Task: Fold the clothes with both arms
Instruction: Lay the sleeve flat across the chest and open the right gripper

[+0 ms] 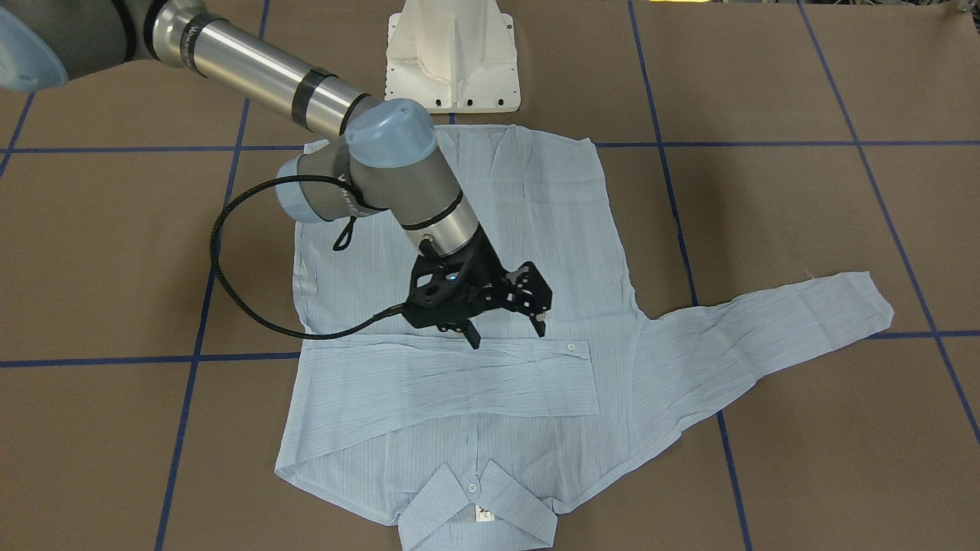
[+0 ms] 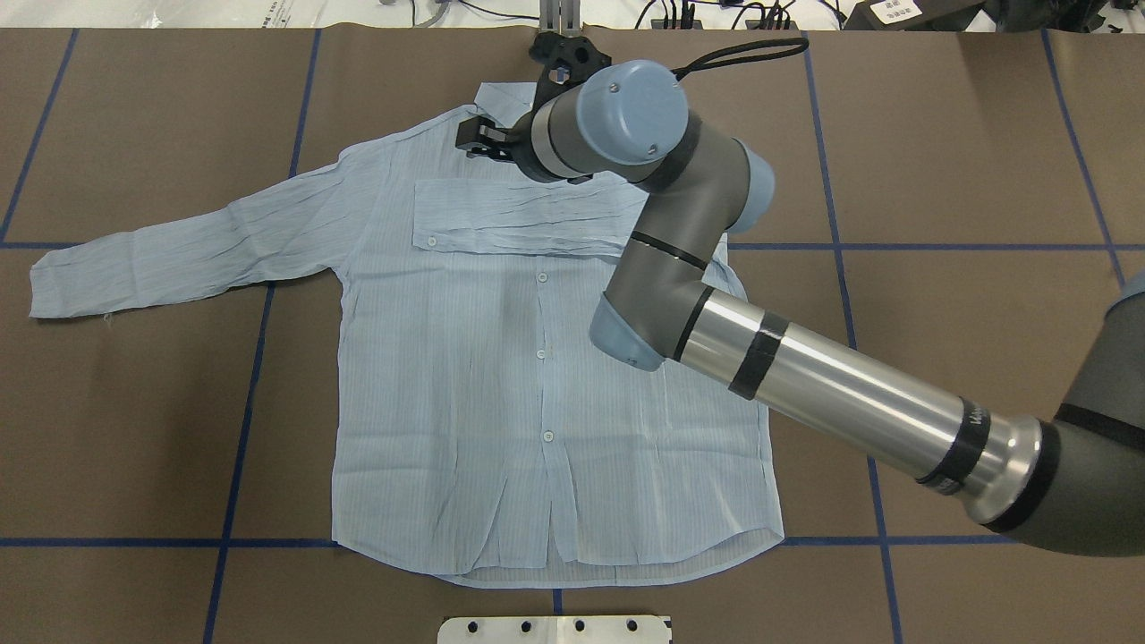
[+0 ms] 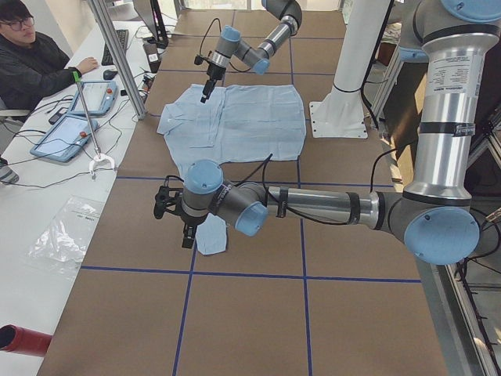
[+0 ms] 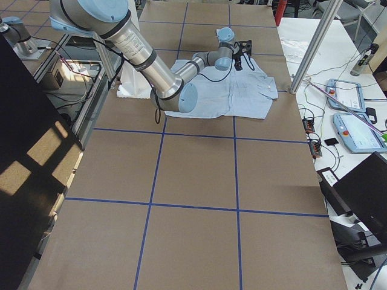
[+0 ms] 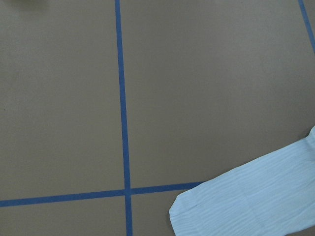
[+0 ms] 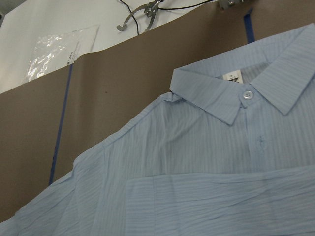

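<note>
The light-blue striped shirt [image 2: 501, 376] lies flat and buttoned on the brown table, collar [image 1: 478, 509] away from the robot. One sleeve [image 1: 459, 375] is folded across the chest. The other sleeve [image 2: 179, 246] lies spread out to the side. My right gripper [image 1: 507, 334] hangs open and empty well above the folded sleeve's edge; it also shows near the collar in the overhead view [image 2: 487, 139]. My left gripper [image 3: 176, 218] hovers by the spread sleeve's cuff [image 3: 210, 235]; it is open. The left wrist view shows only the cuff [image 5: 246, 201].
The white pedestal base [image 1: 452, 61] stands at the shirt's hem side. Blue tape lines [image 2: 259, 358] grid the table. An operator [image 3: 31, 63], tablets [image 3: 70, 133], a metal pole [image 3: 117, 55] and a plastic bag [image 3: 66, 231] are beyond the far edge.
</note>
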Robot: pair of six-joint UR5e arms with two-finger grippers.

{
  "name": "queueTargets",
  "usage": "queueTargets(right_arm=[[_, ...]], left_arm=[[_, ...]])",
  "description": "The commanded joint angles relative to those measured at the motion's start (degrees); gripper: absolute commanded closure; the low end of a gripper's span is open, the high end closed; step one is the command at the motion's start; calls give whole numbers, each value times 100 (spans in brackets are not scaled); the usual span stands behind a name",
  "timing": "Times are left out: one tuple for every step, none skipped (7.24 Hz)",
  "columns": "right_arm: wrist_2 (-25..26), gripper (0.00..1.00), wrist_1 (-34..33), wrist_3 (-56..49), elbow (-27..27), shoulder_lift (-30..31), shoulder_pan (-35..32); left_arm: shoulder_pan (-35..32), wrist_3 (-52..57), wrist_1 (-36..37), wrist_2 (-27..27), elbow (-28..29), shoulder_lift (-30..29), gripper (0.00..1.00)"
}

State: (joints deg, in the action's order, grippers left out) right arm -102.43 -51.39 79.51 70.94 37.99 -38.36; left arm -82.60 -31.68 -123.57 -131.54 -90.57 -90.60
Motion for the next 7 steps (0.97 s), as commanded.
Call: queueTargets(right_arm=[[-741, 0, -1305, -765, 856, 462, -425], [-882, 0, -2278, -1458, 1356, 577, -574], [-1040, 0, -2992, -2065, 1700, 621, -750], [-1346, 0, -3304, -2402, 1956, 787, -952], [-1480, 0, -3307, -2466, 2176, 1024, -1041], [-1473, 0, -3307, -2467, 2187, 1035, -1041], [-1481, 0, -3290, -2467, 2178, 1044, -1041]], left_arm=[[786, -1817, -1401, 759, 30, 523, 1], [1111, -2381, -1606, 1188, 135, 569, 6], [1358, -2578, -1791, 1636, 327, 570, 10], [1482, -2632, -1958, 1866, 599, 526, 18], [1527, -2633, -2108, 2104, 785, 482, 23], [1797, -2572, -2118, 2315, 926, 360, 26], [2105, -2571, -2127, 2578, 1127, 185, 26]])
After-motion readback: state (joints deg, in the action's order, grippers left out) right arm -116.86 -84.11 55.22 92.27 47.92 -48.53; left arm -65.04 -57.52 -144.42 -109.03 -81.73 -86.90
